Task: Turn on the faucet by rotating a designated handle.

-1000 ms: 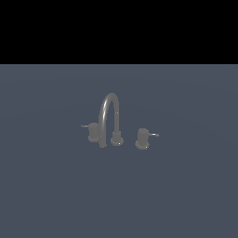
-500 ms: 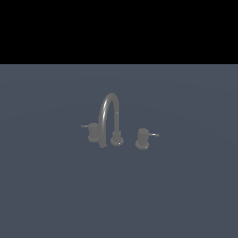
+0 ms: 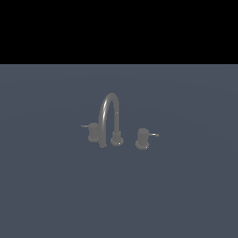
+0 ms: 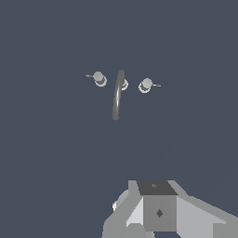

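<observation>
The faucet [image 3: 111, 121] is a dull-grey set standing on a flat blue-grey surface: an arched spout between two short cylinder valves. The handle [image 3: 143, 138] is the valve on the exterior view's right, and its thin pale-tipped lever [image 3: 154, 135] points right. From the wrist view I look down on the faucet [image 4: 118, 95] and the handle [image 4: 146, 85]. Only grey parts of my gripper [image 4: 158, 211] show at that picture's edge, well apart from the faucet and touching nothing. Its fingertips are visible. The arm does not appear in the exterior view.
The twin valve [image 3: 94, 132] stands on the exterior view's left with its lever pointing left. The blue-grey floor [image 3: 186, 195] spreads flat all round the faucet, and a black band lies beyond its far edge.
</observation>
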{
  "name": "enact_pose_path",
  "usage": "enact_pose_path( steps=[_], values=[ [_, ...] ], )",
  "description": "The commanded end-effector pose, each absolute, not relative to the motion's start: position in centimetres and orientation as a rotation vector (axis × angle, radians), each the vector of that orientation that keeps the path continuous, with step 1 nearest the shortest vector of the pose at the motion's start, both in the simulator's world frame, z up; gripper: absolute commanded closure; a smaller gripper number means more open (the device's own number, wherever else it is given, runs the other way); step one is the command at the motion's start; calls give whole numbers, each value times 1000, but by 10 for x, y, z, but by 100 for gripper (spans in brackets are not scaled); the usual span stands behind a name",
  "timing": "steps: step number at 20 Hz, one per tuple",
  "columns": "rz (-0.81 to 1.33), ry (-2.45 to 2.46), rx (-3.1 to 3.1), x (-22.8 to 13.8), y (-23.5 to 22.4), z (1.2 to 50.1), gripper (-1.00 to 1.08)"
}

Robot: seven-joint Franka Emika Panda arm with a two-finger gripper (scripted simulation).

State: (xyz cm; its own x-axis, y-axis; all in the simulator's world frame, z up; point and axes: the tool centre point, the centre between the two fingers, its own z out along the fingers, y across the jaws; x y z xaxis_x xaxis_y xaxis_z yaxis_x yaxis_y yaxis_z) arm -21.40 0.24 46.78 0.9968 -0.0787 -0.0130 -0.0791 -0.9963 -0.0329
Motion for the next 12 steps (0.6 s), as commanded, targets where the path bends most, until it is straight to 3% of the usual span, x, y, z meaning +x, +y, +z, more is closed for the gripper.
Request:
enact_pose_path(
  steps=[1,12],
  values=[
    [27,194,-3078,-201,3,459,108],
    [97,673,-2895,-123,1,391,108]
  ],
)
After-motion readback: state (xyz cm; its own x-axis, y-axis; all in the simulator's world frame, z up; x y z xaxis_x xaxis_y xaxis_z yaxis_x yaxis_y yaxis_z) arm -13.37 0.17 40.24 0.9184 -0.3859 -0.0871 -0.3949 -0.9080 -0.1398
